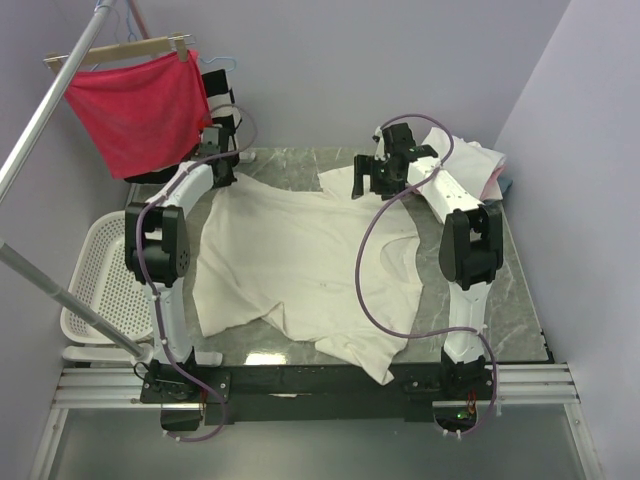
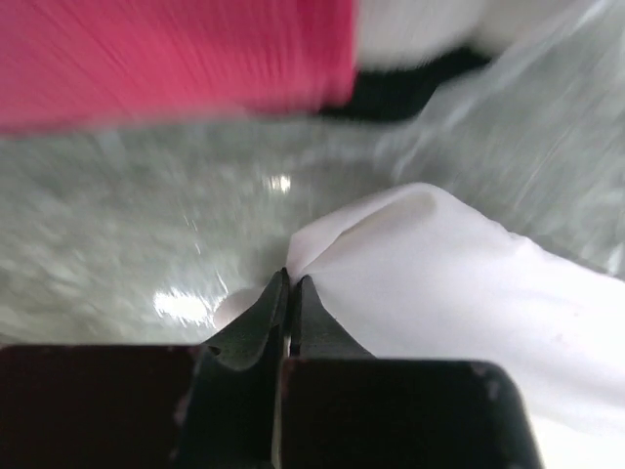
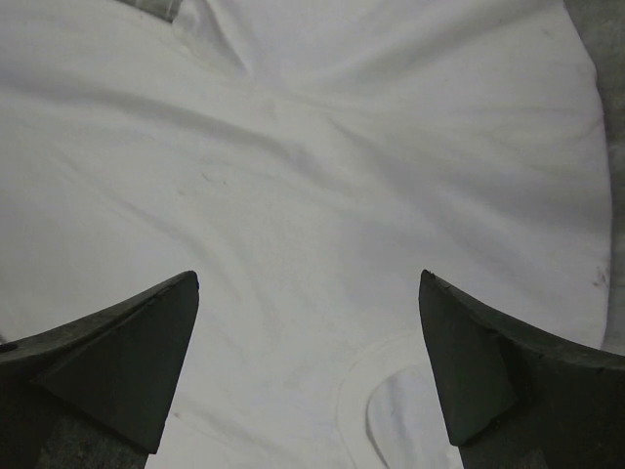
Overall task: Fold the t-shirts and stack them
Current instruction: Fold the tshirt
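Note:
A cream t-shirt (image 1: pixel 300 260) lies spread and rumpled on the grey marble table (image 1: pixel 520 300), its collar (image 3: pixel 363 383) toward the right. My left gripper (image 1: pixel 222 172) is at the shirt's far left corner. In the left wrist view its jaws (image 2: pixel 291 279) are pinched together on the edge of the white cloth (image 2: pixel 459 283), which bulges up just beyond the tips. My right gripper (image 1: pixel 365 178) hovers over the shirt's far right part, fingers spread wide with nothing between them (image 3: pixel 308 283); only cloth (image 3: pixel 322 147) shows below. More cream t-shirts (image 1: pixel 470 158) lie piled at the back right.
A red cloth (image 1: pixel 135 105) hangs on a hanger at the back left, close above my left gripper, and fills the top of the left wrist view (image 2: pixel 176 59). A white plastic basket (image 1: pixel 95 280) sits left of the table. A metal rail (image 1: pixel 60 75) slants across the left.

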`<state>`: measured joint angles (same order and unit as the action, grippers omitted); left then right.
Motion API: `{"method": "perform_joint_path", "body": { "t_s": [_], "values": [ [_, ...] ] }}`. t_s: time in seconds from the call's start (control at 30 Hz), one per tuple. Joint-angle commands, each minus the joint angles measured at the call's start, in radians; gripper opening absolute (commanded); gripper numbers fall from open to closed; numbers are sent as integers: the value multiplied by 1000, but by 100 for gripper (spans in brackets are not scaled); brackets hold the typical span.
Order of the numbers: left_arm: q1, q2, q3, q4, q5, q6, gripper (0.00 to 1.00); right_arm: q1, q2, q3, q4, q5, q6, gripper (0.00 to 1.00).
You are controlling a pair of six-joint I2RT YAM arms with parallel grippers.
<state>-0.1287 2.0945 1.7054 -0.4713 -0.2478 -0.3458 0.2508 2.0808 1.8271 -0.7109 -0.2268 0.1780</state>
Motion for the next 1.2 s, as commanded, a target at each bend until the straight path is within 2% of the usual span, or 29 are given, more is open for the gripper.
{"method": "perform_joint_path", "body": {
  "t_s": [0.0, 0.03, 0.07, 0.1, 0.13, 0.17, 0.23, 0.27, 0.4, 0.53, 0.63, 0.8, 1.0, 1.17],
  "values": [
    [3, 18, 108, 34, -82, 62, 1, -2, 7, -2, 28, -28, 2, 100],
    [3, 31, 129, 25, -109, 67, 2, -2, 12, -5, 30, -29, 2, 100],
    [3, 35, 132, 20, -132, 65, 7, -1, 12, -6, 33, -29, 5, 100],
    [3, 36, 114, 25, -148, 71, 19, -2, 18, -6, 33, -32, 3, 100],
    [3, 35, 102, 37, -156, 77, 46, -2, 21, -6, 31, -35, 3, 100],
    [3, 38, 96, 33, -160, 80, 58, -4, 21, -6, 31, -39, 3, 100],
    [1, 56, 94, -15, -214, 58, 73, -1, 27, -8, 39, -58, 6, 100],
    [0, 56, 89, -27, -225, 42, 76, -1, 30, -5, 36, -75, 9, 100],
    [0, 19, -14, -36, -206, -5, 83, 25, 26, -25, 47, -167, 24, 100],
    [-8, -82, -167, 3, -90, -47, 85, 76, -1, -153, 137, -285, 75, 100],
    [-15, -106, -236, 20, -45, -65, 87, 108, 18, -198, 192, -313, 129, 100],
    [-51, -129, -315, 25, 63, -100, 88, 130, 18, -265, 183, -211, 179, 100],
    [-163, -146, -435, 26, 160, -171, 88, 130, -115, -581, 212, -65, 252, 100],
    [-258, -169, -570, 75, 237, -231, 89, 133, -235, -765, 197, 10, 264, 100]
  ]
}}
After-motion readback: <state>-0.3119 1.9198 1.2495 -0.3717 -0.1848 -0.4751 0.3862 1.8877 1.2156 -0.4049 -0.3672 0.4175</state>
